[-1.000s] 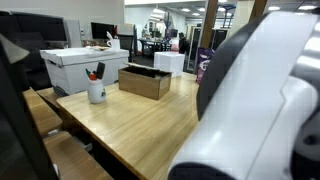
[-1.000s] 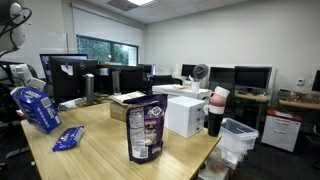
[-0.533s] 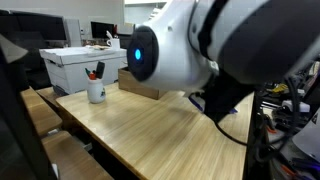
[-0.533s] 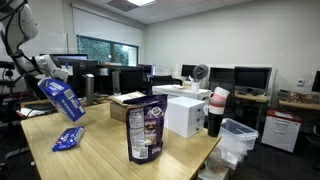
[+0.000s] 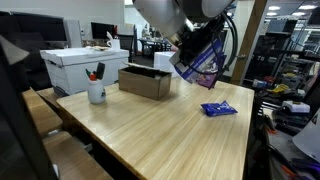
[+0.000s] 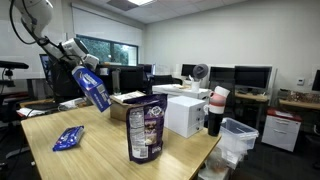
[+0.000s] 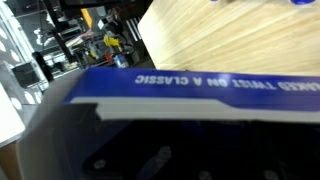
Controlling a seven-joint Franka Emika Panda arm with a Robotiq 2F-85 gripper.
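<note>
My arm enters from eleven o'clock in an exterior view, bends high over the left end of the tabletop and slants down toward four o'clock. At its end my pincer is clamped tight on the upper edge of the blue snack box. The box hangs clear of the wood, tilted, with its lower end pointing to five o'clock. At its seven o'clock a small blue packet lies flat on the tabletop. At its three o'clock sits an open cardboard box, then a dark standing pouch near the front edge and a white box further right.

In an exterior view from elsewhere, a white mug of pens stands at the left, with the cardboard box to its right. My pincer comes down from twelve o'clock and holds the snack box in the air at the cardboard box's two o'clock. The small packet lies on the wood at the snack box's five o'clock.

The snack box is glossy blue with a paler patch on its face. In the wrist view it fills the lower frame as a blue band carrying white lettering upside down, with a white strip under it. The tabletop shows at one o'clock.
</note>
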